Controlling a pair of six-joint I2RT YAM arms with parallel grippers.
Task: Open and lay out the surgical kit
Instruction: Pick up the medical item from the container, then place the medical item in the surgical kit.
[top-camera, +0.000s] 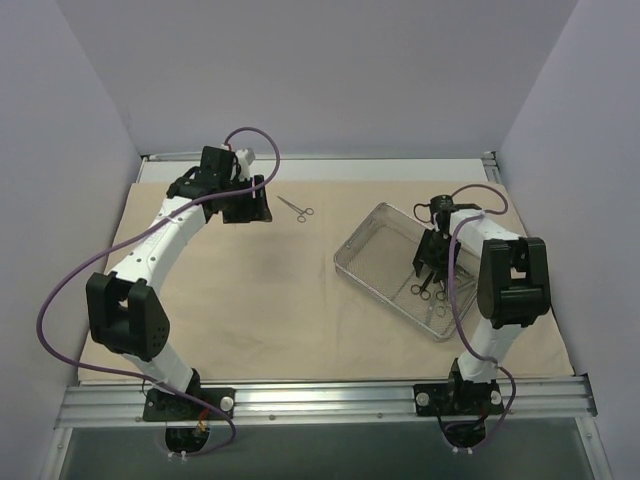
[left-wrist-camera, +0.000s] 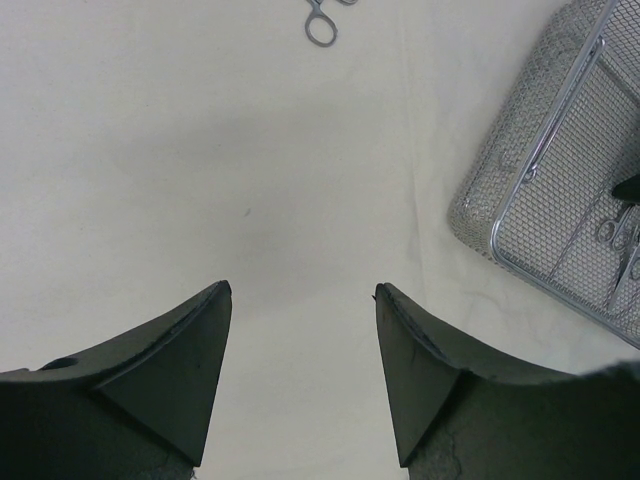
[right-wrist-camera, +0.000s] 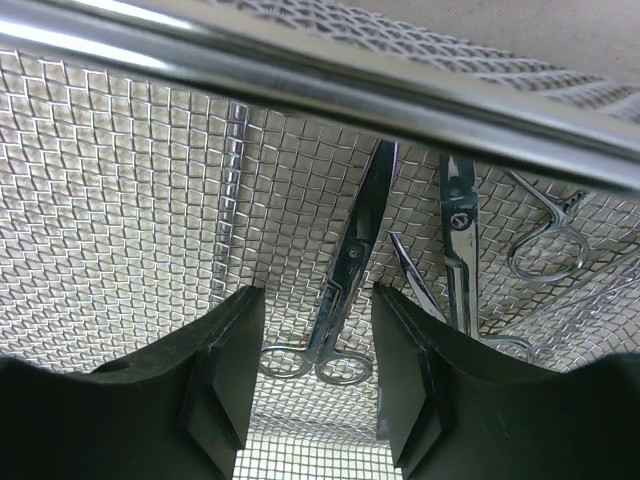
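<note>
Seen from above, the left fingers hang over the far left of the one beige cloth wrap spread on the table, near one loose pair of scissors. The right fingers reach into the one wire-mesh tray at the right. In the left wrist view the fingers stand wide apart, holding nothing. In the right wrist view the fingers are about half open, straddling one dark-bladed pair lying on the mesh; I cannot tell whether they touch it, and at least two more ring-handled instruments lie beside it.

A robotics lab: bare white walls enclosing an aluminium-framed table.
</note>
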